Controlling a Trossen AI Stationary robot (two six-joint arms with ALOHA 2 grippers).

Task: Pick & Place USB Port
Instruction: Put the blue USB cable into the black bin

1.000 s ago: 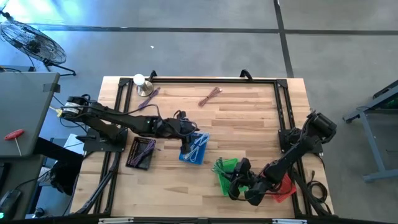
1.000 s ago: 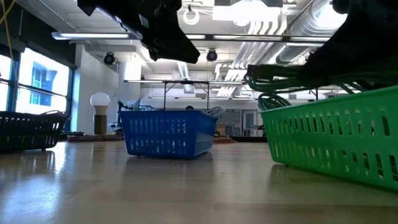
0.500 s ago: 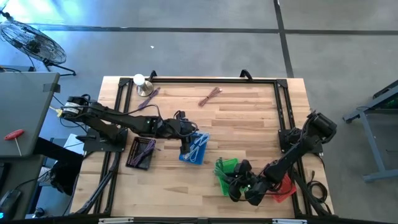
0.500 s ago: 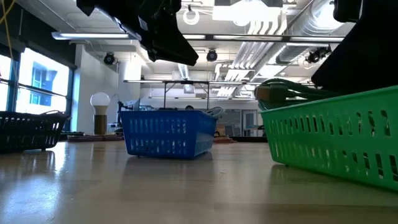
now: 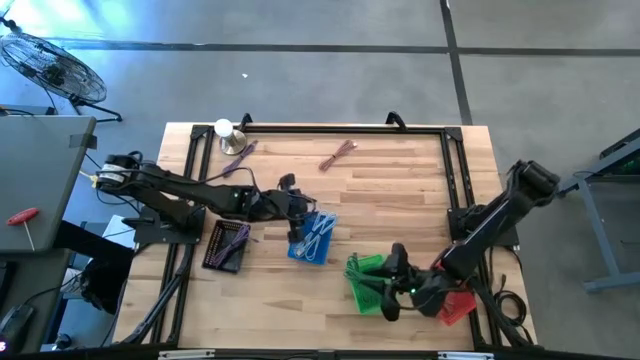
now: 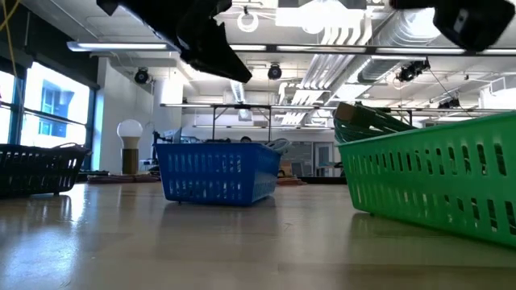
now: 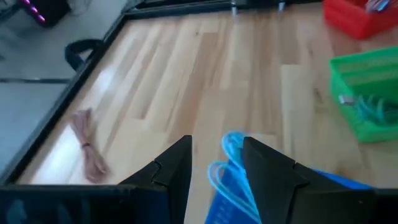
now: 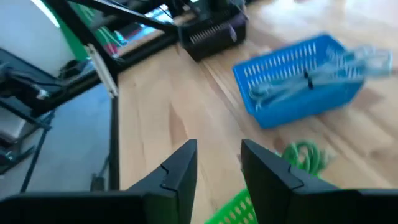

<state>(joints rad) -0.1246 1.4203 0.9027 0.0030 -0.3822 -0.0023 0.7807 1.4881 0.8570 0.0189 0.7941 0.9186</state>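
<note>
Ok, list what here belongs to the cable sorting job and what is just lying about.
Job: blue basket, green basket, red basket, black basket, pink cable, purple cable, left pincer, right pincer.
Lying about: bulb lamp, floor fan, red-handled tool.

Right hand [image 5: 392, 300] now raised, empty and parted, off green basket [image 5: 364, 280].

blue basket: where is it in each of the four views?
High view: blue basket, table centre, under the left gripper.
Low view, centre-left, standing on the table.
Left wrist view: only blue cable loops between the fingers; basket itself not clear.
Right wrist view, upper right.
Shared landmark: green basket.
</note>
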